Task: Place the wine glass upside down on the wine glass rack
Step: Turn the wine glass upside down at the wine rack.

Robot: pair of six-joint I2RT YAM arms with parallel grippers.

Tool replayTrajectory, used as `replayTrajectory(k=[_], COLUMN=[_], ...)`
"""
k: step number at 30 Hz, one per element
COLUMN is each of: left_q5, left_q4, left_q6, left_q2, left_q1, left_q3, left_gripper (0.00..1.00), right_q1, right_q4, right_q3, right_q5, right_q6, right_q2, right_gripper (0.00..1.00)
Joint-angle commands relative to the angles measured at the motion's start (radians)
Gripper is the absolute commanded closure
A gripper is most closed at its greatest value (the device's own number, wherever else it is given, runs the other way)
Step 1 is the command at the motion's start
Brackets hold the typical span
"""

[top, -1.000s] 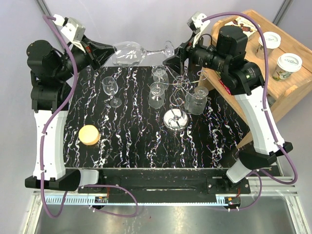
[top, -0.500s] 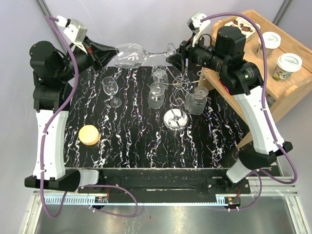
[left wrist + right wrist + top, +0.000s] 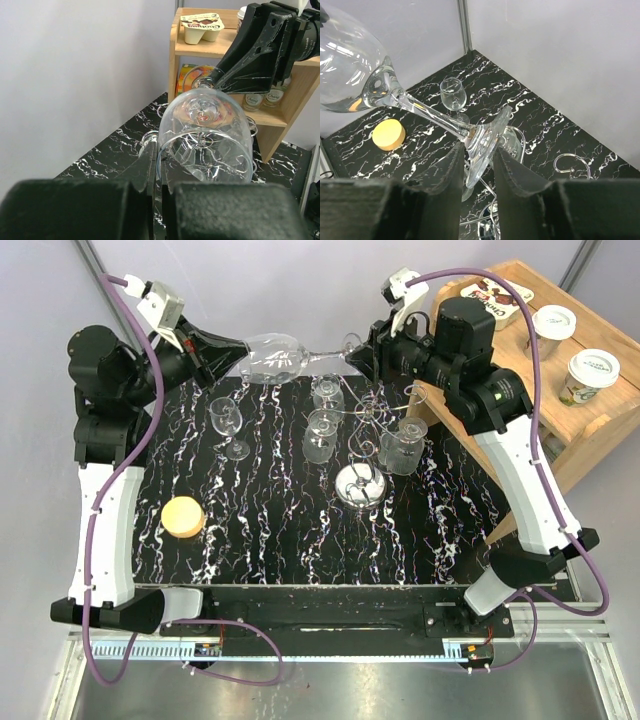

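a robotics lab test cell, not a home: a left arm [image 3: 100, 530] and a right arm [image 3: 530, 490] bolted to a metal frame [image 3: 330, 685] at the edge of a black marbled desk [image 3: 270, 540], purple cables [image 3: 108, 480] trailing along them, plain grey panels [image 3: 280, 280] behind, and a wooden shelf [image 3: 595, 435] of lidded tubs [image 3: 594, 368] staged to the right of the right claw [image 3: 352, 348]

Grey wall [image 3: 75, 75]; black marbled table [image 3: 270, 550]; wooden shelf [image 3: 605, 430].

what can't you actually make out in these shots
right wrist: whether the right gripper touches the wine glass foot
left wrist: where the left gripper holds the rim, blurred, cut off below
top external: wine glass rack arms, too thin, lost among other glasses
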Motion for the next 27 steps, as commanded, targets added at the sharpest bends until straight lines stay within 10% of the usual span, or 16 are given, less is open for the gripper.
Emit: replayTrajectory(k=[1, 7, 27], left_q5=[0.061, 0.041, -0.137], left_q4=[0.147, 0.156, 0.082], left_q6=[-0.065, -0.023, 0.213], left_q2=[-0.025, -0.014, 0.111], left_q1=[-0.015, -0.062, -0.331], left_q3=[-0.007, -0.039, -0.151], left_gripper=[1.00, 1.00, 0.87], right_q1=[0.007, 0.006, 0.006], right_q4=[0.038, 0.031, 0.065], right_q3=[-0.030, -0.059, -0.280], right_q5=[0.089, 0.195, 0.502], right_q6=[0.014, 0.015, -0.143], right_q2=[-0.039, -0.076, -0.254], right_gripper=[0.72, 1.00, 1.00])
